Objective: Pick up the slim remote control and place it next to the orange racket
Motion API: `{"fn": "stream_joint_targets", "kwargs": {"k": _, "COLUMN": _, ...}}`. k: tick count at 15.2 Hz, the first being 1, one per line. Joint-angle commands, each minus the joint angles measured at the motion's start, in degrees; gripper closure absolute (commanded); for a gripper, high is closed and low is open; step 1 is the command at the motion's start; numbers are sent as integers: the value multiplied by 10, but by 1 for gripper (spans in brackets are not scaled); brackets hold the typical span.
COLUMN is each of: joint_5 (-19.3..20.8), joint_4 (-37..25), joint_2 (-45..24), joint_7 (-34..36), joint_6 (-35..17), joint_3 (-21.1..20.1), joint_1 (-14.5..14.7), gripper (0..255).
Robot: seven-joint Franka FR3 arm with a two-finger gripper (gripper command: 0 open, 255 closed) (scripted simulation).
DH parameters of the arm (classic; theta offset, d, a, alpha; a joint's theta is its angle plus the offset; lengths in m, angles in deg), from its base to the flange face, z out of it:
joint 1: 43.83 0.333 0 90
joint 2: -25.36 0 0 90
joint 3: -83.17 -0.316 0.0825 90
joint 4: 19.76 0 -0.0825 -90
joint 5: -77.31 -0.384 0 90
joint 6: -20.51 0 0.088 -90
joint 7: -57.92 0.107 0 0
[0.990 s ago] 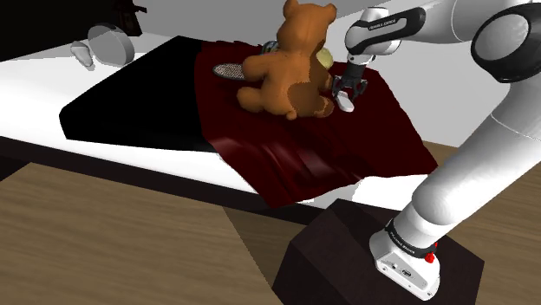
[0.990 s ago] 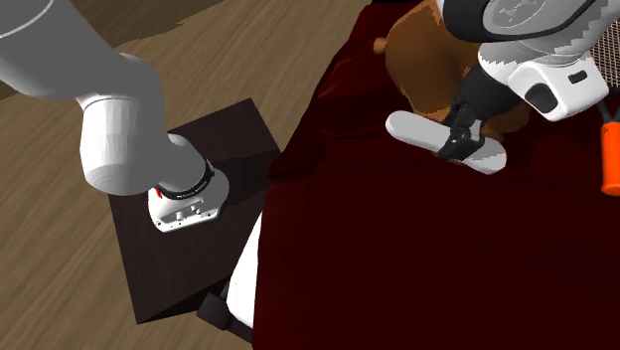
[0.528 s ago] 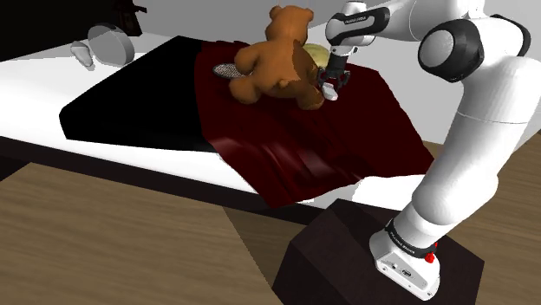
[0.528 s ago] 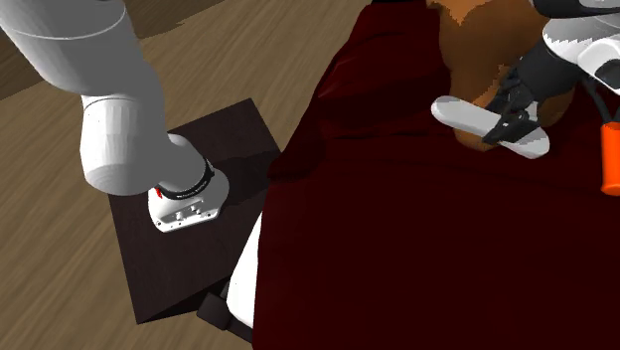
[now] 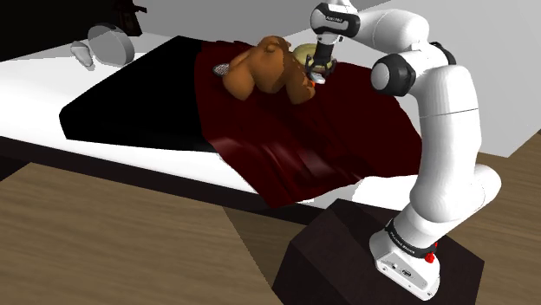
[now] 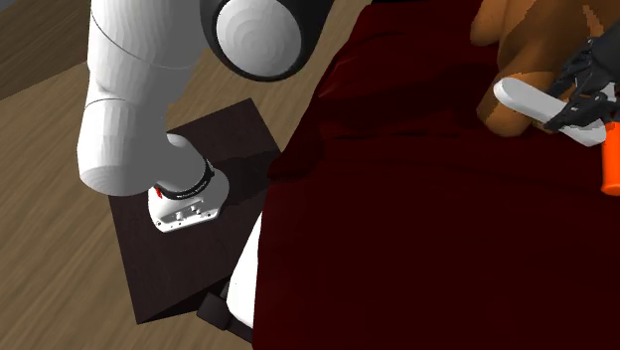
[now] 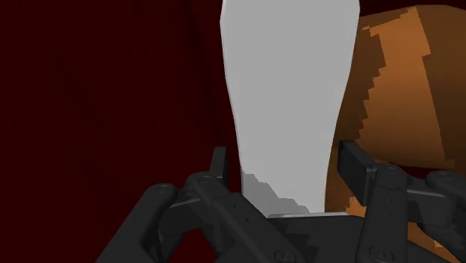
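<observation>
Since the earlier frames the arm had stretched farther toward the upper middle of the shoulder view, carrying the remote along, and the teddy bear [image 5: 263,69], which had sat upright a second before, now lay tipped over toward the upper left. The gripper [image 5: 314,76] was pinching the remote [image 6: 524,99] by one end. In the wrist view its two black fingers [image 7: 352,163] stood at either edge of the pale grey remote [image 7: 287,97], which ran straight away from the gripper [image 7: 284,166]. In the second exterior view the gripper [image 6: 583,94] sat at the right edge of the frame, and the remote stuck out from it to the left, lifted above the dark red blanket [image 6: 417,229] and touching or just beside the bear's brown body [image 6: 502,117]. The orange racket handle [image 6: 610,164] showed just below the gripper at the same right edge, close to the remote's held end. The blanket [image 5: 303,139] lay draped over the bed [image 5: 52,91], with its corner hanging over the near side. The dark stand [image 5: 342,251] stood on the wooden floor [image 5: 104,243] at the lower right of the shoulder view.
</observation>
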Motion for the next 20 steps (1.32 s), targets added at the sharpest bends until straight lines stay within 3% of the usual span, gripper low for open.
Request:
{"fn": "stream_joint_targets", "kwargs": {"k": 1, "joint_5": -7, "joint_4": -43, "joint_2": -42, "joint_7": 4, "joint_6": 18, "joint_3": -8, "joint_1": -1, "gripper": 255}}
{"fn": "stream_joint_targets", "kwargs": {"k": 20, "joint_5": -1, "joint_4": 103, "joint_2": -42, "joint_7": 2, "joint_6": -128, "joint_3": -22, "joint_1": 3, "gripper": 255}}
